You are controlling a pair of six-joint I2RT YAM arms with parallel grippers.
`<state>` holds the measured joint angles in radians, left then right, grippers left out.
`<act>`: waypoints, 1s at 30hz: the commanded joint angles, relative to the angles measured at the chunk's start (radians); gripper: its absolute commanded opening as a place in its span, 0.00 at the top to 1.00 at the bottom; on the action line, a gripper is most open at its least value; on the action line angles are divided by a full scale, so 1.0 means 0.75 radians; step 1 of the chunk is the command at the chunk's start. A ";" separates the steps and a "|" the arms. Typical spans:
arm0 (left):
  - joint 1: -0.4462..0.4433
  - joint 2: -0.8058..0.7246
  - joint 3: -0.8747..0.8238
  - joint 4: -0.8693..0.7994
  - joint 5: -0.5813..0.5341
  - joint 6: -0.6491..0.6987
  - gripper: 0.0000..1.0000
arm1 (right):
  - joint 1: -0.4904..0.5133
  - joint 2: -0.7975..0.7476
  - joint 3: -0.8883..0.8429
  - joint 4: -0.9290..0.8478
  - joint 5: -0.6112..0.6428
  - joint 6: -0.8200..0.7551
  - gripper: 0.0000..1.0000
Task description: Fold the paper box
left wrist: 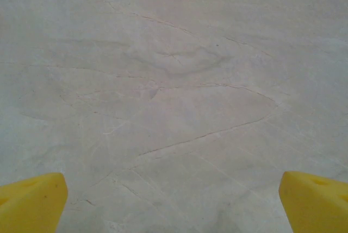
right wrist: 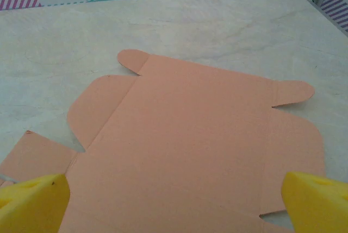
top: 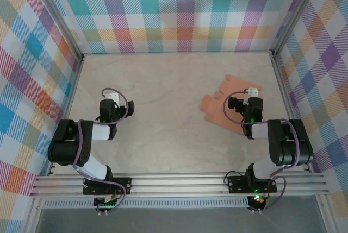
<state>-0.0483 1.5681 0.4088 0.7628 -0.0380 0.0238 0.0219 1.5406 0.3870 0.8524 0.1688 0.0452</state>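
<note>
The paper box (top: 220,105) is a flat salmon-orange die-cut sheet with rounded flaps, lying unfolded on the table at the right. The right wrist view has the paper box (right wrist: 190,140) spread out flat below the camera. My right gripper (top: 246,93) hovers over the sheet and hides its middle; its jaws stand open, with yellow fingertips (right wrist: 32,203) far apart and nothing between them. My left gripper (top: 110,98) is at the left, well away from the sheet, open over bare table, its yellow fingertips (left wrist: 30,200) wide apart.
The table (top: 168,113) is pale and marble-patterned, enclosed by plaid walls (top: 185,10) at the back and both sides. A metal rail (top: 179,184) runs along the near edge where both arm bases are bolted.
</note>
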 commanded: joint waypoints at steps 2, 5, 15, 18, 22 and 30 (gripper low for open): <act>-0.008 -0.004 0.024 0.041 -0.002 0.012 0.00 | 0.009 -0.011 -0.012 0.052 0.010 0.016 0.00; -0.008 -0.004 0.024 0.041 -0.001 0.012 0.00 | 0.011 -0.011 -0.012 0.052 0.010 0.015 0.00; -0.007 -0.005 0.024 0.041 -0.001 0.012 0.00 | 0.009 -0.011 -0.013 0.051 0.010 0.015 0.00; -0.007 -0.003 0.024 0.042 -0.001 0.013 0.00 | 0.010 -0.011 -0.012 0.052 0.010 0.017 0.00; -0.009 -0.004 0.025 0.040 -0.001 0.013 0.00 | 0.009 -0.011 -0.011 0.050 0.010 0.019 0.00; -0.116 -0.242 0.133 -0.336 -0.075 0.104 0.00 | 0.011 -0.126 -0.055 0.039 -0.044 -0.006 0.00</act>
<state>-0.0849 1.4914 0.4316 0.6483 -0.0563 0.0517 0.0219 1.5059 0.3676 0.8516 0.1585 0.0444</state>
